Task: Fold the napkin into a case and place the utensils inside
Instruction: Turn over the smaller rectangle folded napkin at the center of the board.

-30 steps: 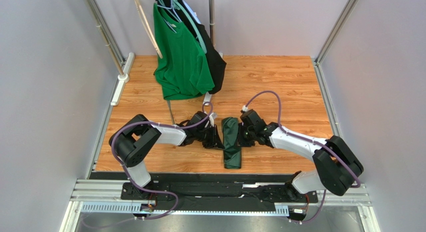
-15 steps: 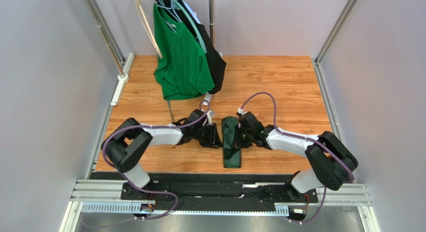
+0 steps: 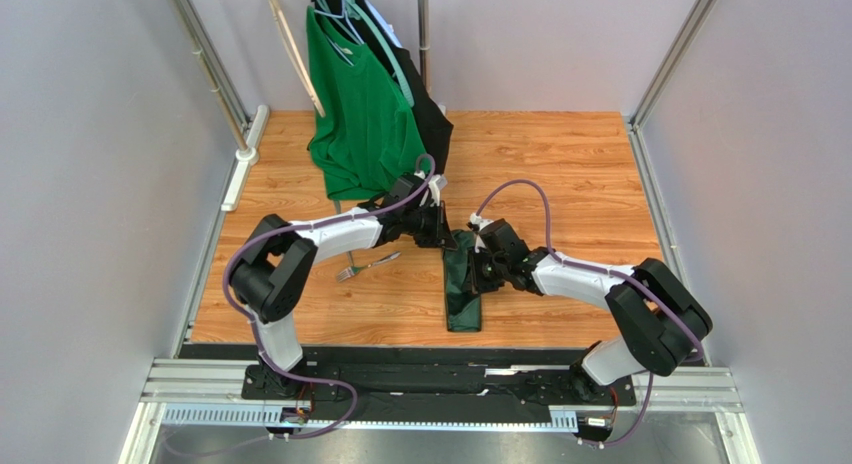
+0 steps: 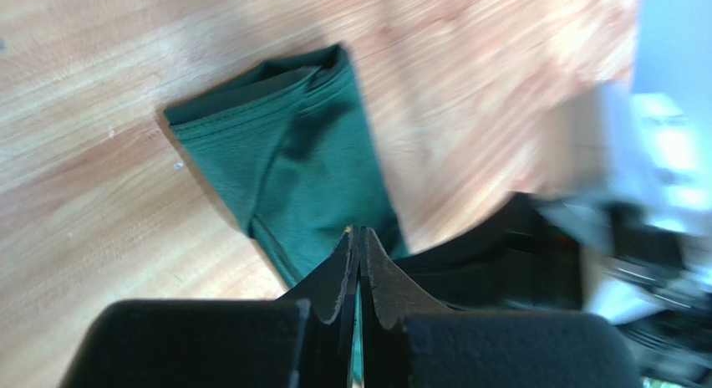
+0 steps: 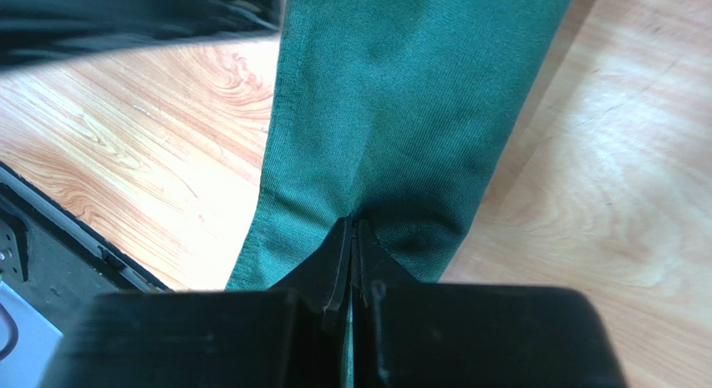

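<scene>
My left claw (image 4: 358, 231) was pressed together, its tips just above the cloth of the case (image 4: 309, 154), the dark green napkin folded into a long, narrow pouch. I could not tell whether any cloth was pinched between them. That claw stood at the far end of the case, reaching in from the case's left. My right claw (image 5: 355, 223) was likewise closed tight, its tips down against the case about midway along its length, reaching in from the case's right edge. The case lay flat on the wooden desk (image 3: 560, 154), its length running from the near side to the far side. To the left of the case, apart from it, a silver utensil (image 3: 367, 266) lay on the bare wood. Beyond the case's far end and to the left hung a bright green T-shirt (image 3: 365, 114) with a black garment (image 3: 435, 134) just behind it.
</scene>
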Action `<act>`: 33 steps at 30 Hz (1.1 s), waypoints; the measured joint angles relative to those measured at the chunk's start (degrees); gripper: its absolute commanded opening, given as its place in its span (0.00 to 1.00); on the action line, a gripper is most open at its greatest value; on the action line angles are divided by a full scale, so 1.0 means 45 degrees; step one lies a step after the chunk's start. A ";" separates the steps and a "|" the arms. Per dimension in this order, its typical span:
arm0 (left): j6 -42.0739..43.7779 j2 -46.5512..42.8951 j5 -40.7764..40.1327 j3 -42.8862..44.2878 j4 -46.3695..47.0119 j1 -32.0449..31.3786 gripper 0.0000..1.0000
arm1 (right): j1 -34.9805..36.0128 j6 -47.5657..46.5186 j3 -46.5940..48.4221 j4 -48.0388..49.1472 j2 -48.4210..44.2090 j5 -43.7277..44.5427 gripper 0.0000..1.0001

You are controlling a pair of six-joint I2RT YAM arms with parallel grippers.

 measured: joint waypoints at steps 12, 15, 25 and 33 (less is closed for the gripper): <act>0.0287 0.2220 -0.0097 0.0729 -0.0408 -0.0005 0.02 | -0.0733 -0.0763 0.0044 -0.0005 0.0078 -0.0607 0.03; 0.0364 0.2254 -0.0350 0.0826 -0.0423 -0.0058 0.02 | -0.0636 -0.0850 0.0359 -0.0753 0.0005 -0.0243 0.22; 0.0267 0.2244 -0.0525 0.0826 -0.0447 -0.0063 0.00 | 0.1350 -0.0559 0.2914 -0.4002 -0.1078 0.1928 0.53; -0.0151 0.2244 -0.0345 0.0821 -0.0452 -0.0019 0.00 | 0.3390 0.0044 0.3638 -0.4590 0.0641 0.4027 0.60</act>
